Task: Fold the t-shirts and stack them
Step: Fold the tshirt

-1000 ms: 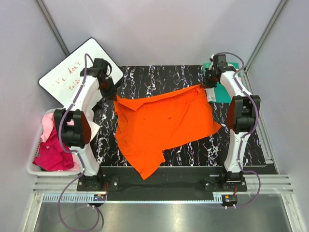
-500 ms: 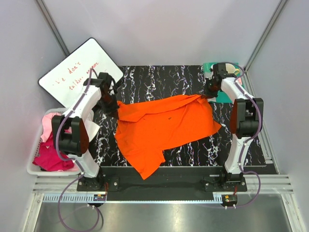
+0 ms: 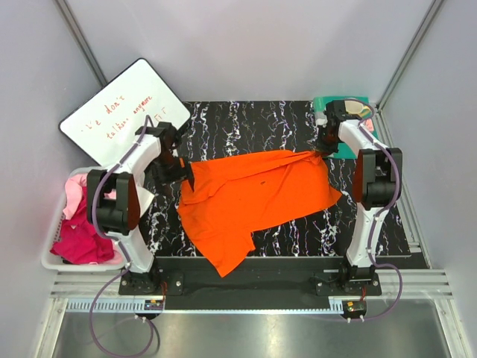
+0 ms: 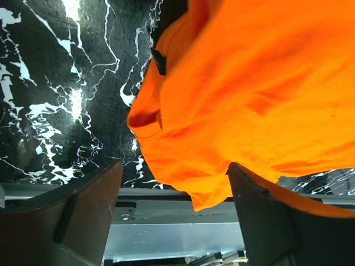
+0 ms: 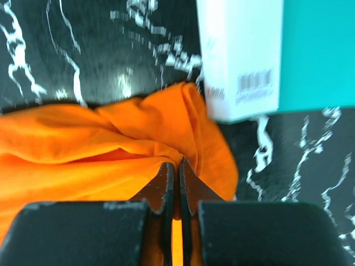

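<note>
The right gripper [image 5: 177, 166] is clamped on the far right corner of the orange t-shirt [image 3: 253, 198]. The left gripper [image 3: 179, 173] hangs with jaws apart at its far left corner.

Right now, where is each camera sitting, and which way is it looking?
Top camera: high above and behind the robot, looking down on the black marbled table; left arm and right arm show, bright orange cloth t-shirt between them.
Left wrist camera: on the left wrist, looking down past its open left hand at the shirt.
Right wrist camera: on the right wrist, looking along its right hand, shut on the shirt's edge.
Shared: all three see the shirt and table.
</note>
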`<state>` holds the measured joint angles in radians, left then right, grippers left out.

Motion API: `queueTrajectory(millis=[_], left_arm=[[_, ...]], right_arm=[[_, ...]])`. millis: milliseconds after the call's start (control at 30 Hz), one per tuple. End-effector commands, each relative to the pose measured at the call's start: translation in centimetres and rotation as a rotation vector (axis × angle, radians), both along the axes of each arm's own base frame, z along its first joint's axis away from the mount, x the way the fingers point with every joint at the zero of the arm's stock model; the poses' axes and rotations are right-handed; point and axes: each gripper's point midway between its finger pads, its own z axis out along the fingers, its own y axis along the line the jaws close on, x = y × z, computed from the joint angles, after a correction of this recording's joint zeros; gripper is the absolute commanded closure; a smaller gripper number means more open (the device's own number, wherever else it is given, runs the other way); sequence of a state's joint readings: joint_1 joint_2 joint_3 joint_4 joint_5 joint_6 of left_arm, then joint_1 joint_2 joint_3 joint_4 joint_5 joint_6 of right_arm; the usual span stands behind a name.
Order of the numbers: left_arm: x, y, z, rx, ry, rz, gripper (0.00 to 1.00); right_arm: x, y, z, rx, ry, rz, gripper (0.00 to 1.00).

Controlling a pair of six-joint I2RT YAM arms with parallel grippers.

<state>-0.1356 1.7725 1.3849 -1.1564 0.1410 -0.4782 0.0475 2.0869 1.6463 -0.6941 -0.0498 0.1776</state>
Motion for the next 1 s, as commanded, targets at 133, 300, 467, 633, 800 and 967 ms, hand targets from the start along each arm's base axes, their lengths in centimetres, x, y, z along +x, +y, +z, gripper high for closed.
queueTrajectory(millis=[133,300,467,633,800,967], left_arm=[[0.2,-0.1,-0.9,0.001,0.020,0.006,0.08],[-0.2,0.1,-1.4,0.008,0.036,-0.002,0.01],[-0.3,-0.1,-1.8,-0.001,0.053,0.000,0.01],[-0.2,-0.2,-2.1,-0.007,0.062,0.003,0.01],[0.6,0.0,-2.0,0.004,0.041,0.003,0.01],[2.3,0.4,0.2,0.028,-0.059,0.000,0.01]], right_arm=[[5.7,-2.1,3.2,-0.134,-0.172,0.005,1.00],[8.2,-1.9,4.3,-0.138,-0.234,0.025,0.86],[7.8,-2.6,4.0,-0.174,-0.224,0.012,0.84],[5.9,-3.6,4.1,-0.220,-0.208,-0.007,0.46],[3.4,-4.8,3.7,-0.271,-0.170,-0.047,0.00],[2.9,-4.1,7.0,-0.223,-0.240,-0.048,0.00]])
